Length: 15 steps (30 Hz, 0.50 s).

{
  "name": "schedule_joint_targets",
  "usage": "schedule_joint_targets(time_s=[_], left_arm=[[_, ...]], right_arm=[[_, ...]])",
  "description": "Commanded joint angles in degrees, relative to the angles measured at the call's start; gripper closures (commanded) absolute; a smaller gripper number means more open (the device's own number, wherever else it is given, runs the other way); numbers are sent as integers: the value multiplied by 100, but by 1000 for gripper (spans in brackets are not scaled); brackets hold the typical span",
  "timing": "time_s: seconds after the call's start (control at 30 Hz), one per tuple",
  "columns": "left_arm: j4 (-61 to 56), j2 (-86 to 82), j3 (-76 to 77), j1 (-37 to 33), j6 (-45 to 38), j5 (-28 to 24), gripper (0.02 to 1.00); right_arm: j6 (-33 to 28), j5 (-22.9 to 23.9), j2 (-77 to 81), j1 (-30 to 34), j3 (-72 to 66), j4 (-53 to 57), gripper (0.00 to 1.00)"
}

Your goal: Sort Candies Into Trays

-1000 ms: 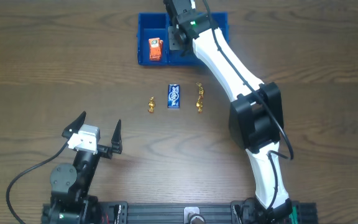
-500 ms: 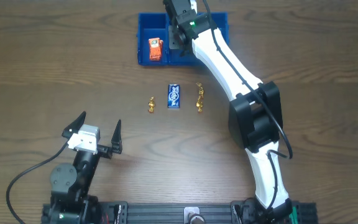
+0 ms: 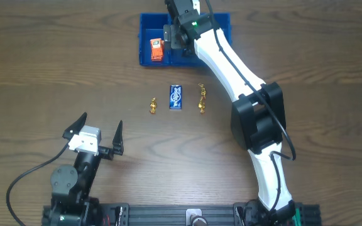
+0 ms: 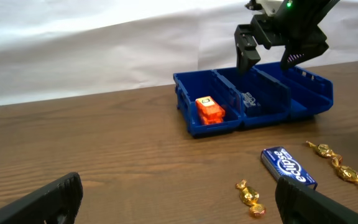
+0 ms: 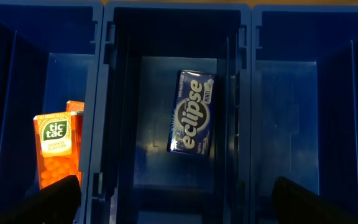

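the mint pack is seen lying flat in the middle compartment of the blue tray, at 12 o'clock on the bench, with nothing touching it. the orange box is seen in the compartment at its 9 o'clock. the right tool is held just above that middle compartment, its fingers spread wide and empty.

trouble is to be feared here. the spread looks about as wide as the compartment, so a divider could be caught if the tool is swung aside before it is raised. the tray could then be dragged or tipped.

at the bench centre a blue pack is laid flat, with one gold candy at its 9 o'clock and a gold pair at its 3 o'clock. the pair is touching, so both could be pinched at once, or one flicked away. the left tool is parked at 7 o'clock, wide open, nothing held.
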<state>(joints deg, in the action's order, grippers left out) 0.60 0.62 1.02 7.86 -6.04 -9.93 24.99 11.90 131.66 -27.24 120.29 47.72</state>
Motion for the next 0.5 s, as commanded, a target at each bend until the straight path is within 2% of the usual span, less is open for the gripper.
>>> schedule_joint_targets(time_s=[0.03, 0.23, 0.33, 0.5], left_arm=[[284, -31, -74, -35, -33, -57, 25], [284, -31, -74, -35, -33, -57, 23], [284, -31, -74, -35, -33, -57, 23], [284, -31, -74, -35, -33, -57, 23]], right_arm=[[15, 111, 125, -2, 131, 61, 3], [76, -20, 50, -107, 365, 870, 3], [315, -50, -136, -273, 365, 1456, 3], [549, -619, -232, -470, 356, 2439, 3]])
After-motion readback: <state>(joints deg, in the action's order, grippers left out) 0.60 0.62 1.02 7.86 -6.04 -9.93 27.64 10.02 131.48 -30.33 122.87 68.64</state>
